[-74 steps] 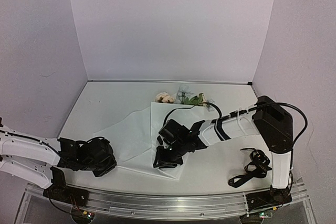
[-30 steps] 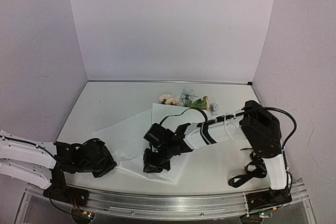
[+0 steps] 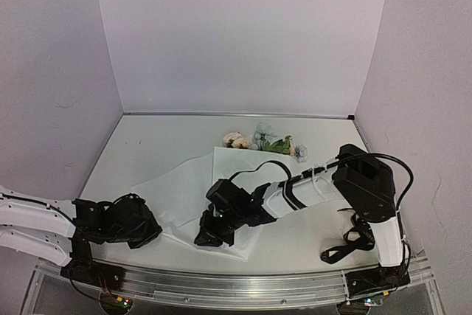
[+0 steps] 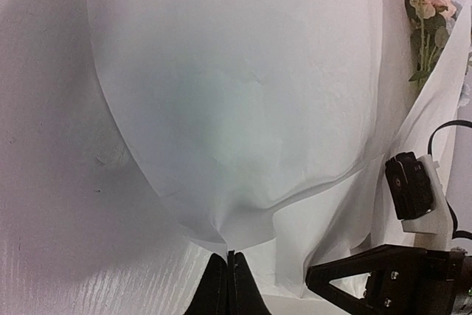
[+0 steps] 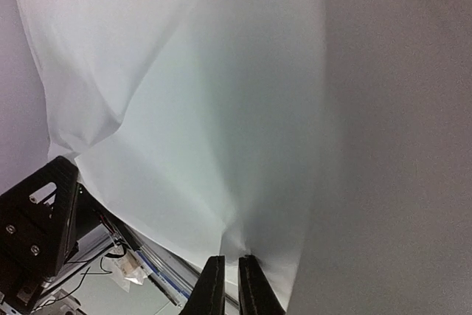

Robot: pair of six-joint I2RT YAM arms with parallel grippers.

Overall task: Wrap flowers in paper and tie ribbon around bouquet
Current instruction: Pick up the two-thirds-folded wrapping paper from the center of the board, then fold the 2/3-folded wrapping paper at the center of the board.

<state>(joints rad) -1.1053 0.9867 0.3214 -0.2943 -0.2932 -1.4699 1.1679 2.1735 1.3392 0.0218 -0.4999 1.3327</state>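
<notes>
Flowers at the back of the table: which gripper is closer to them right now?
Right. The right gripper pinches the near edge of the paper, in front of the flowers and slightly to their left. The left gripper pinches the same edge farther left.

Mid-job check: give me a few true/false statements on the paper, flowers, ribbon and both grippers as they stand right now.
1. The left gripper is shut on an edge of the paper. True.
2. The right gripper is open and clear of the paper. False: it is pinched shut on the paper.
3. The flowers lie at the paper's far side, with neither gripper on them. True.
4. The ribbon is tied round the flowers. False: it lies loose on the table, off to the right, away from the flowers.
</notes>
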